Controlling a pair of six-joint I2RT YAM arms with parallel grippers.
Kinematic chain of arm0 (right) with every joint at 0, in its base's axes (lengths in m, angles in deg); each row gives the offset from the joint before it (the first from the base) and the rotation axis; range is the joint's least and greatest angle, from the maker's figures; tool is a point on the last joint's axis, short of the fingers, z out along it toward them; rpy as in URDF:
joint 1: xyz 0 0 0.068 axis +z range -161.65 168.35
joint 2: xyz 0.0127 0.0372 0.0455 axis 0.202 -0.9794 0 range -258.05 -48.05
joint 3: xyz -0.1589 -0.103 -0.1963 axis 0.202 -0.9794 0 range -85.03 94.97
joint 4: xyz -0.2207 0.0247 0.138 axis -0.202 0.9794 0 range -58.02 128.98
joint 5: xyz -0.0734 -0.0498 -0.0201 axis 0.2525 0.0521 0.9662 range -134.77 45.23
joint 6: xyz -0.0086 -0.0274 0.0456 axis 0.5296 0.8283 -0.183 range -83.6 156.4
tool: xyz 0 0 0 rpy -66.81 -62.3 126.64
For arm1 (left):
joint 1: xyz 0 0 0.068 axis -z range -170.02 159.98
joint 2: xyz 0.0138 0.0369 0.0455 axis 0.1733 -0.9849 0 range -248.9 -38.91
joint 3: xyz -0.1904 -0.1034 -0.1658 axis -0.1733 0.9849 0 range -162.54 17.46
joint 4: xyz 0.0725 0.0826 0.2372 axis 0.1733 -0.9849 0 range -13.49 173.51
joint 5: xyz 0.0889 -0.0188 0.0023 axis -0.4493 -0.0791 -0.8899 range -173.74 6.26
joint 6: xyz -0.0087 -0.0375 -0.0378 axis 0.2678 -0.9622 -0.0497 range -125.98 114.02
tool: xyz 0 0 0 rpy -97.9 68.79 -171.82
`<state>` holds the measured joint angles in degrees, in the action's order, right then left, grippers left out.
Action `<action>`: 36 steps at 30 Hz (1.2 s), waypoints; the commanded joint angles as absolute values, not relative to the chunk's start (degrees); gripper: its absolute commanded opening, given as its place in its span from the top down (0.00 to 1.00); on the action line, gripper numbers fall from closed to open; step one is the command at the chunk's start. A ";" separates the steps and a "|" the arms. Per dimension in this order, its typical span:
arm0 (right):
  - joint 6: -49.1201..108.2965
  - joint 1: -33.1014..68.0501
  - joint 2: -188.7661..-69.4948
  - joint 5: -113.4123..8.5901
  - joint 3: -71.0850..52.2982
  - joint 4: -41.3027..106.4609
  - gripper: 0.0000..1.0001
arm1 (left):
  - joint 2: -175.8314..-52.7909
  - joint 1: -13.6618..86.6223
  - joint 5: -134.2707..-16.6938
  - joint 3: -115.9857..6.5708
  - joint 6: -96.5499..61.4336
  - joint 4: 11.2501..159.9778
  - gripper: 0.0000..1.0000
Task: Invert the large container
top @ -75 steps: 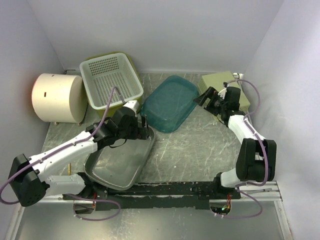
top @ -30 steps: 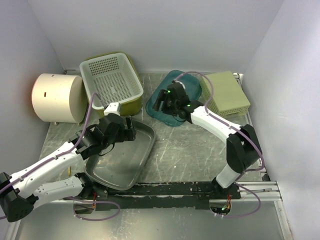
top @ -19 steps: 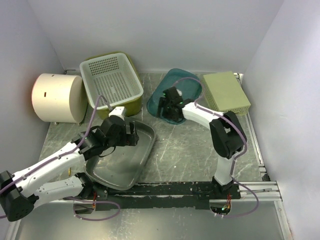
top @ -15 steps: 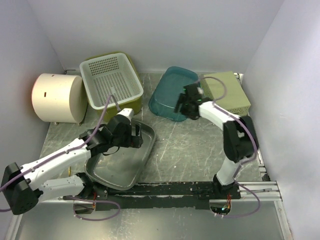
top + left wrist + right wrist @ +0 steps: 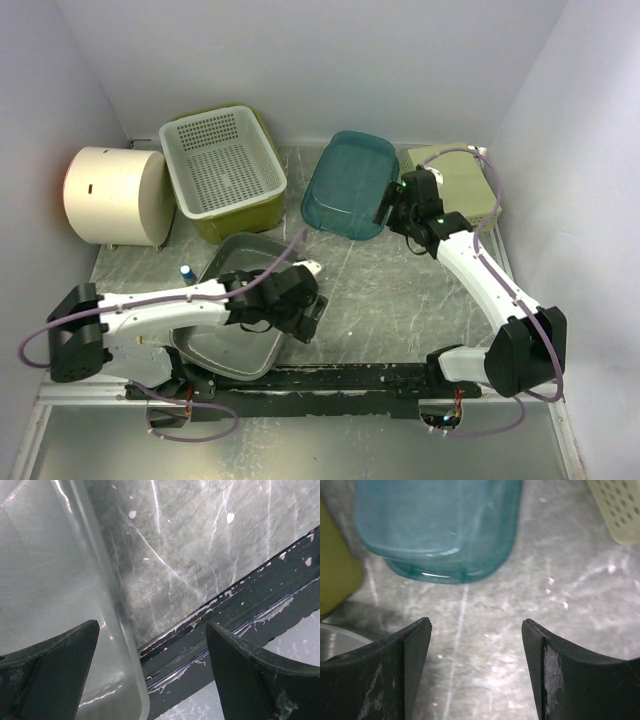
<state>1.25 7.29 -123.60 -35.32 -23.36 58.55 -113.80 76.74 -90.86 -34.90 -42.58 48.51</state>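
A large clear grey container (image 5: 232, 305) lies open side up at the front left. My left gripper (image 5: 308, 312) is open at its near right corner. In the left wrist view the container's rim (image 5: 102, 587) runs between the spread fingers of the left gripper (image 5: 150, 675), which holds nothing. A teal translucent tub (image 5: 350, 185) lies at the back centre. My right gripper (image 5: 388, 203) is open and empty just right of it. In the right wrist view the tub (image 5: 440, 525) lies ahead of the right gripper (image 5: 476, 667), apart from the fingers.
A white perforated basket (image 5: 222, 160) sits on an olive tub at the back left, and a cream cylinder (image 5: 115, 195) lies left of it. A pale green basket (image 5: 462, 185) is at the back right. A small blue item (image 5: 186, 271) lies by the clear container. A black rail (image 5: 380, 380) runs along the front.
My left gripper moved from the clear container's far rim to its near right corner. My right gripper swept over the teal tub, which shifted toward the back, and now sits at its right side.
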 commanded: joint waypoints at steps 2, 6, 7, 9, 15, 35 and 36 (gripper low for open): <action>4.70 5.14 -118.22 -28.78 -26.67 66.19 0.24 | -120.45 80.96 -96.56 -37.99 -46.69 45.03 0.01; 5.64 1.63 -115.36 -28.29 -27.33 68.24 0.21 | -124.83 81.00 -96.53 -38.19 -48.02 49.10 0.12; 6.01 0.72 -114.91 -28.52 -27.32 68.76 0.21 | -126.33 81.06 -96.94 -38.89 -48.21 49.34 0.16; 6.93 -0.60 -113.75 -29.41 -26.70 69.51 0.21 | -128.43 81.25 -98.22 -40.15 -48.34 49.92 0.26; 6.66 -1.91 -109.96 -31.27 -24.73 70.08 0.21 | -134.56 81.61 -101.00 -48.20 -46.67 48.75 0.72; 2.47 -3.22 -100.78 -36.25 -0.44 79.61 0.20 | -123.12 74.77 -63.60 -53.30 -60.74 75.16 0.93; 2.29 -3.21 -100.04 -36.46 -1.34 78.34 0.20 | -121.79 73.25 -61.24 -49.81 -63.76 82.53 0.93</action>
